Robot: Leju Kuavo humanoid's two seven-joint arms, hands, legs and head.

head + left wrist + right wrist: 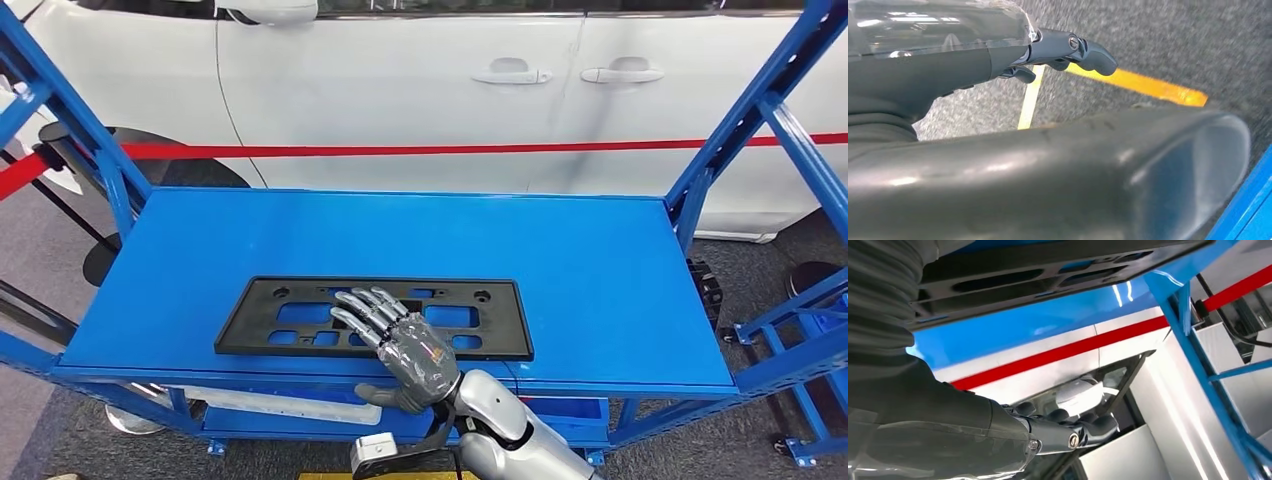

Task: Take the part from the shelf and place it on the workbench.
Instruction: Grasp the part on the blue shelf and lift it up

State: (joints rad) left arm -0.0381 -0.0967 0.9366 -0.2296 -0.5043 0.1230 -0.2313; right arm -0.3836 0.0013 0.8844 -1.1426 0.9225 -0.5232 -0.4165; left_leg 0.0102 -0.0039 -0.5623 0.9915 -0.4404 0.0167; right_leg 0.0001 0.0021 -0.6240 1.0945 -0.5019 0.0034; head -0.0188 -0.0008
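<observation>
Now part (300, 315) lies under right robot hand (400, 340) (fingers spread)

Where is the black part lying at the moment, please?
In the head view, the black part lies flat on the blue shelf, near its front edge, under the right hand.

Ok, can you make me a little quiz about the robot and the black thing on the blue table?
1. True or false: the black part is lying flat on the blue shelf top.
2. Which hand is over the part? A) the right hand B) the left hand
3. Fill in: behind the shelf stands a white ____, with a red tape stretched in front of it.

Key: 1 true; 2 A; 3 car.
</observation>
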